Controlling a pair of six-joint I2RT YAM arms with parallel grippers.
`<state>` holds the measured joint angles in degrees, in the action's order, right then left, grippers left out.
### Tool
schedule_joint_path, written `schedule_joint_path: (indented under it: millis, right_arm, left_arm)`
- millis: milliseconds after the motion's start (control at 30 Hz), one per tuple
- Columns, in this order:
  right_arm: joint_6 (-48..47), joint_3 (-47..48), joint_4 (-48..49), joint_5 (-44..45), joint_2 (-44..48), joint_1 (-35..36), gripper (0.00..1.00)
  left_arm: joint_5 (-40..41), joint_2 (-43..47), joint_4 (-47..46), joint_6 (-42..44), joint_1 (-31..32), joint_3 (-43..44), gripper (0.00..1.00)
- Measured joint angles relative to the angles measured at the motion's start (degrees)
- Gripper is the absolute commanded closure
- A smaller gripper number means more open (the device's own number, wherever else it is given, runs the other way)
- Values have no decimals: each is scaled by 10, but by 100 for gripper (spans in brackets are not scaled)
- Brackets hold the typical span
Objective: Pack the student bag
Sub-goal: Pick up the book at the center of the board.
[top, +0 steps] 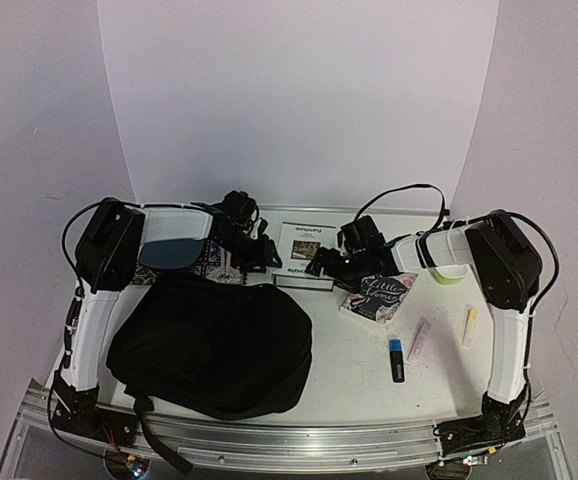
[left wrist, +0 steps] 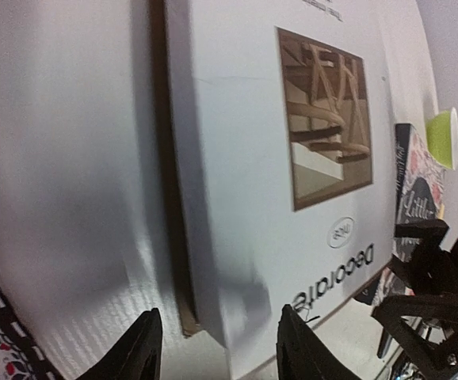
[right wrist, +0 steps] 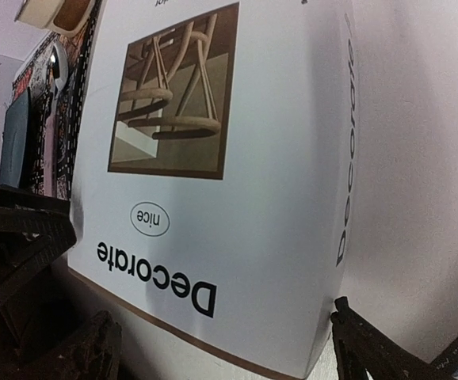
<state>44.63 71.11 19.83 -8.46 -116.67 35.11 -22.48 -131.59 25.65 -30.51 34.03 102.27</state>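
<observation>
White table (top: 369, 370), pale walls (top: 299, 100); left hand (left wrist: 219, 344) spread, right hand (right wrist: 223, 348) seemingly spread, both astride white book (top: 301, 241)

Pale lilac walls (top: 29, 120) flank a white backdrop (top: 299, 100) behind a white table (top: 359, 375). A metal rail (top: 299, 440) edges its front. The light seems soft and even.

There's the black student bag (top: 214, 345), a white book (top: 302, 245) with a brown photo and black lettering, a lime-green cup (top: 450, 274), a pale yellow tube (top: 470, 326), a pink tube (top: 419, 338) and a dark teal plate (top: 174, 252).
</observation>
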Motion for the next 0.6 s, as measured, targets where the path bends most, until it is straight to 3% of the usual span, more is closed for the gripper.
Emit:
schedule_joint_path:
  millis: [200,600]
  right_arm:
    - [8,0,19,-24,-6,0,8]
    - [37,-33,63,-27,-1,-10,6]
  left_arm:
    - [-70,0,-51,-43,2,-28,63]
    - [-130,32,-146,-153,-8,-103,86]
